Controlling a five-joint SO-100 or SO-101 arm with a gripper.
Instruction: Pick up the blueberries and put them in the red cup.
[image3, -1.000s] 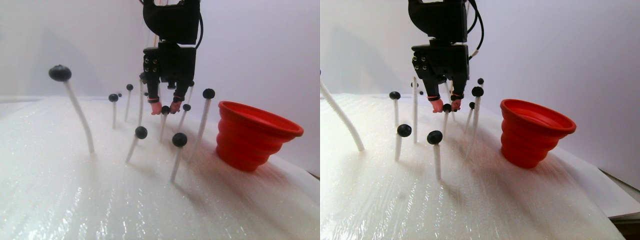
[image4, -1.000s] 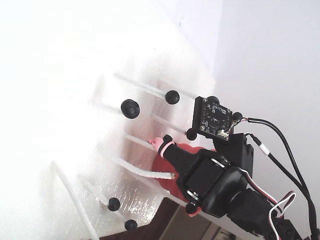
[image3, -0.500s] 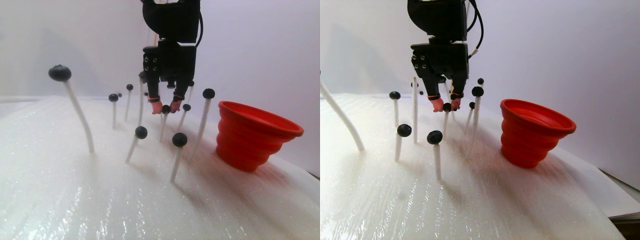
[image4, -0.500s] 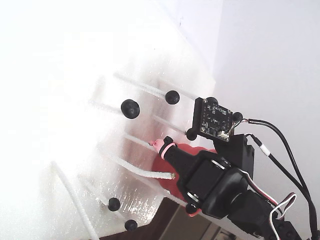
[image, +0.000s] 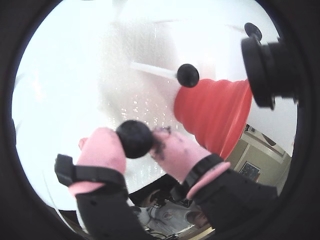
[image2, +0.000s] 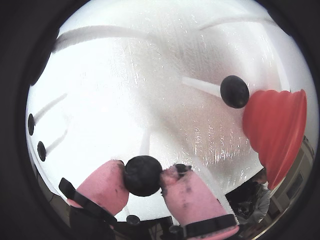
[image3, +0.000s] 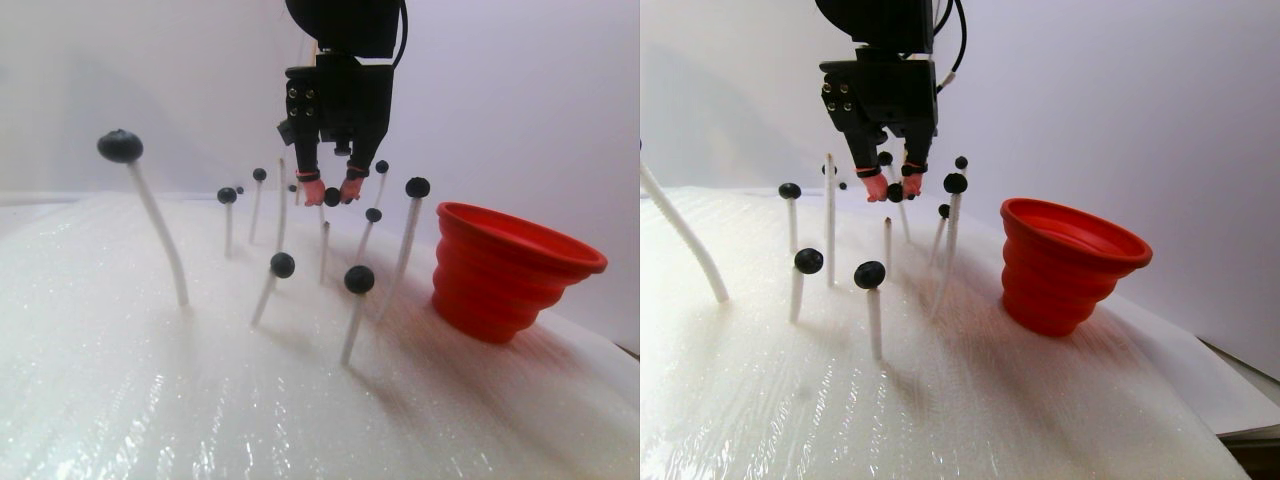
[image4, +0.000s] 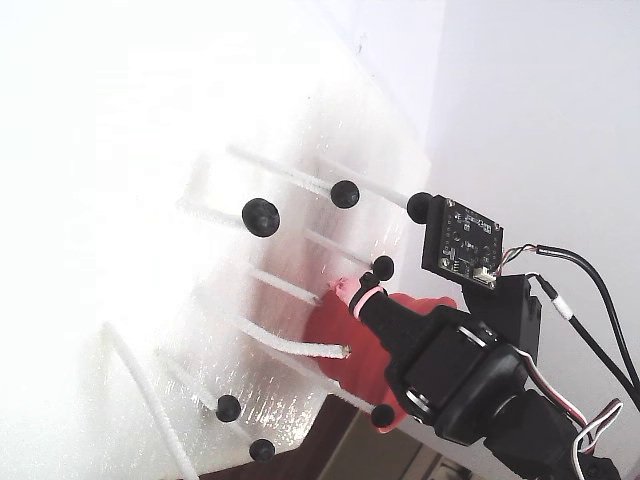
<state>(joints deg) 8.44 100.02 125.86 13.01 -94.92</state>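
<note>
Stereo pair view | hand (image3: 331, 192) vertical, raised | pinching blueberry (image3: 332, 196)

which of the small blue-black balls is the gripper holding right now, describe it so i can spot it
Start at the red ribbed cup on the white padded sheet, then look to its left in the stereo pair view, where the black gripper hangs. The held blueberry sits pinched between its pink fingertips. Unlike the other blueberries, it has no thin white rod under it.

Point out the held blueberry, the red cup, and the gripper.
held blueberry (image2: 143, 175): a wrist view, its front face.
red cup (image3: 510, 262): stereo pair view, its ribbed side wall.
gripper (image: 135, 142): a wrist view, midway between the pink fingers.
</note>
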